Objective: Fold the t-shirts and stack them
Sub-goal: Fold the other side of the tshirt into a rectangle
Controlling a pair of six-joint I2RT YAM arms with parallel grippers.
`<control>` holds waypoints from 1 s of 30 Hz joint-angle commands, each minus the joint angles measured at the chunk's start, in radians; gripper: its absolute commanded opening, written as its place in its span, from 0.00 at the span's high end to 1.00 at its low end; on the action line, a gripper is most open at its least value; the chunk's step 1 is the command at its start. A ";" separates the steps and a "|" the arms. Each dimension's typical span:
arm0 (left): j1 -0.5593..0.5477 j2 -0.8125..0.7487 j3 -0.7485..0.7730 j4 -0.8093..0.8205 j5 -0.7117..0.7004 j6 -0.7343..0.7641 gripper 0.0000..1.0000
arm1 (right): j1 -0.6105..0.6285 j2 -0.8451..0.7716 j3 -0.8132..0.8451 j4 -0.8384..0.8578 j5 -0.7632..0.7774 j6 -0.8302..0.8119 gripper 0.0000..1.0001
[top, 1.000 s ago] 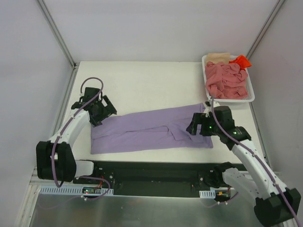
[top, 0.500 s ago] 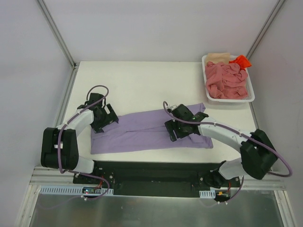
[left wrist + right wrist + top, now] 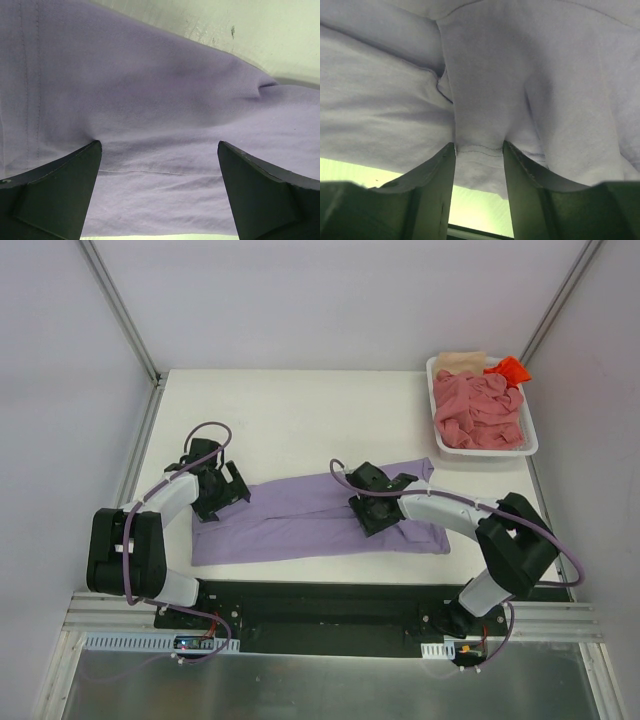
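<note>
A lavender-purple t-shirt (image 3: 300, 520) (image 3: 160, 90) (image 3: 570, 75) lies folded into a long band across the table's front half. My left gripper (image 3: 222, 490) (image 3: 159, 146) is open, its fingers wide apart and resting down on the band's left end. My right gripper (image 3: 372, 512) (image 3: 478, 147) sits near the band's middle, with its fingers closed in on a raised ridge of the lavender cloth and a stitched hem showing between them. More t-shirts fill the basket: a salmon-pink heap (image 3: 478, 412), a beige one (image 3: 460, 360) and an orange-red one (image 3: 508, 368).
The white plastic basket (image 3: 531, 447) stands at the back right corner of the white table (image 3: 300, 410). A black rail carrying both arm bases runs along the near edge. Pale walls close in the left, right and far sides.
My right arm shifted a little left and came down on the shirt and its jaws narrowed onto the cloth. The left gripper shifted slightly onto the left end and stayed open.
</note>
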 commanded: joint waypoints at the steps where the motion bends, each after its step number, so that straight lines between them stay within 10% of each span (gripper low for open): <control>1: 0.001 -0.012 -0.010 0.008 -0.011 0.011 0.01 | 0.028 0.010 0.056 -0.029 0.083 0.022 0.61; 10: 0.001 -0.019 -0.016 0.013 -0.011 0.009 0.01 | 0.045 0.000 0.060 -0.049 0.118 0.055 1.00; 30: 0.001 -0.013 -0.019 0.022 0.003 0.009 0.01 | 0.050 -0.142 0.073 -0.083 -0.015 0.145 1.00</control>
